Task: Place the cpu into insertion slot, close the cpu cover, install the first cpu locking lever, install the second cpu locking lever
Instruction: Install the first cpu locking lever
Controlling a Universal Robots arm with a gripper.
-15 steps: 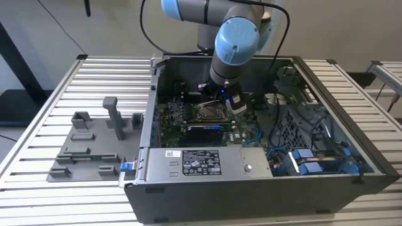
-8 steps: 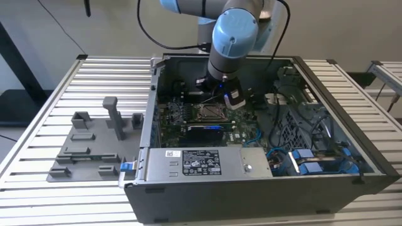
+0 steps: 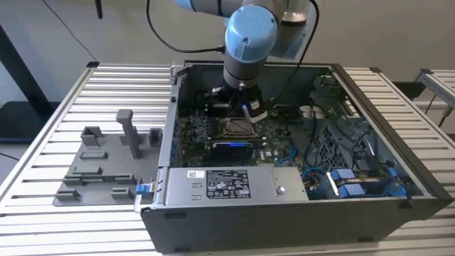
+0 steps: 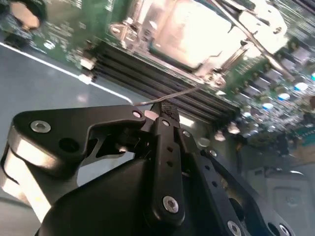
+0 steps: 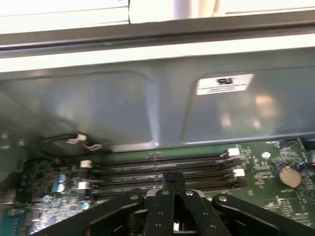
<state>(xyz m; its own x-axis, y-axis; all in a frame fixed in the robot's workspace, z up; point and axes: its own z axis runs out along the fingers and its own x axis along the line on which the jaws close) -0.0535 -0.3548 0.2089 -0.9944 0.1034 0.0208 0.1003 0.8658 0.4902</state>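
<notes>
Reaching into: an open dark-grey metal computer case [image 3: 299, 218] lying on the white slatted table [image 3: 121, 90]. The grey-and-blue robot arm [image 3: 249, 37] leans down over the green circuit board [image 3: 188, 133].
Jaws: the black gripper [image 4: 157, 114] has its jaws drawn together at the tip. A thin silver wire locking lever [image 4: 172, 94] lies right against that tip. It is not pinched, at most pressed.
Gripper place: in the exterior view it sits low over the board, just off the socket's 1 o'clock corner.
Insertion slot: a small square socket with a silver metal rim [image 3: 238, 127], mid-board, at 12 o'clock from the labelled grey power supply box [image 3: 227, 184].
Cpu: the thin flat square chip [image 4: 189, 34] appears seated in the slot. The shiny metal cpu cover [image 4: 142, 22] frames it and looks folded down over it.
Handling, lever: likely a stiff, springy, slick wire that pushes back. It is probably best taken near its free end, square on, so it does not skate off.
Handling, cpu: light and fragile, to be gripped by its edges only.
Aside: a grey plastic fixture tray [image 3: 99, 165] lies at the case's 9 o'clock, close beside it.
</notes>
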